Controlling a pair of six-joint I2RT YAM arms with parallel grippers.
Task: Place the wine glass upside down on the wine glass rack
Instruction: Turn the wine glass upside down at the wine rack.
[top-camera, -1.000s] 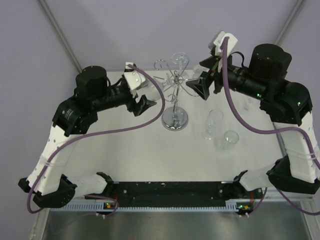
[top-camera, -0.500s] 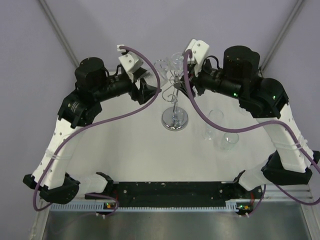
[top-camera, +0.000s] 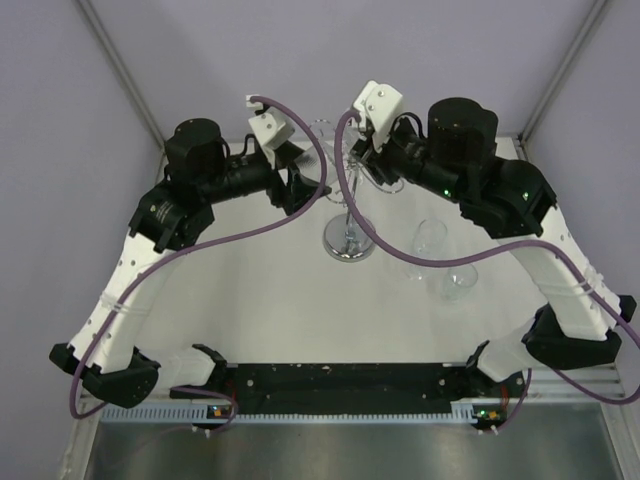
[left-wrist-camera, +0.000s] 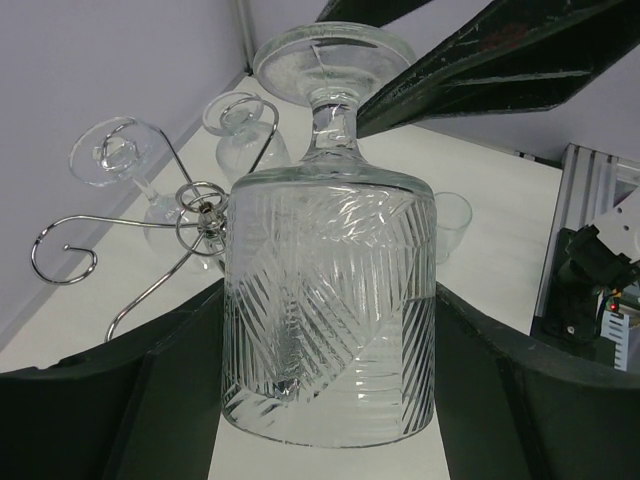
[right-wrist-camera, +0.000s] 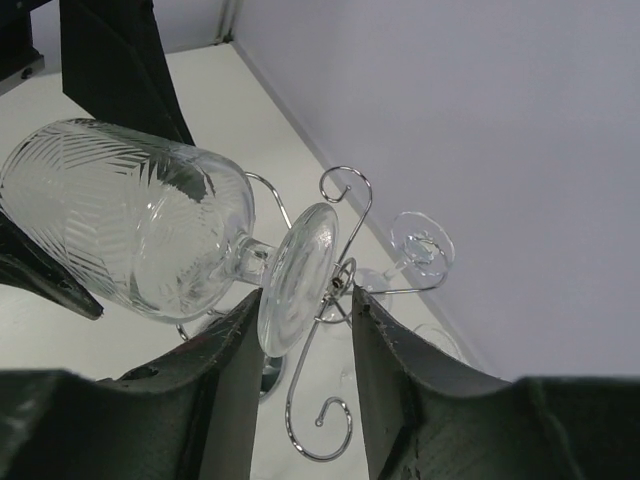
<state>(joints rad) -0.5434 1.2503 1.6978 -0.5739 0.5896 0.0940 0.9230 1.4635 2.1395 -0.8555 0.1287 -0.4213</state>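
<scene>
The wine glass (left-wrist-camera: 330, 300) has a leaf-etched bowl and a round foot. My left gripper (left-wrist-camera: 330, 400) is shut on its bowl and holds it foot-up beside the top of the chrome wine glass rack (left-wrist-camera: 200, 205). In the right wrist view the glass (right-wrist-camera: 130, 225) lies tilted, its foot (right-wrist-camera: 295, 280) between the fingers of my right gripper (right-wrist-camera: 305, 310), which is open, with the rack's hub (right-wrist-camera: 342, 283) just beyond the foot. In the top view both grippers, left (top-camera: 300, 185) and right (top-camera: 358, 160), meet above the rack's round base (top-camera: 349, 241).
Another glass hangs by its foot (right-wrist-camera: 420, 245) on a far rack arm. Two clear glasses (top-camera: 428, 240) (top-camera: 460, 281) stand on the white table right of the rack. Purple cables loop from both wrists. Grey walls close the back and sides.
Both arms have swung in toward the rack top. The left gripper has carried the glass up and right; the right gripper has moved left until its fingers straddle the glass foot.
</scene>
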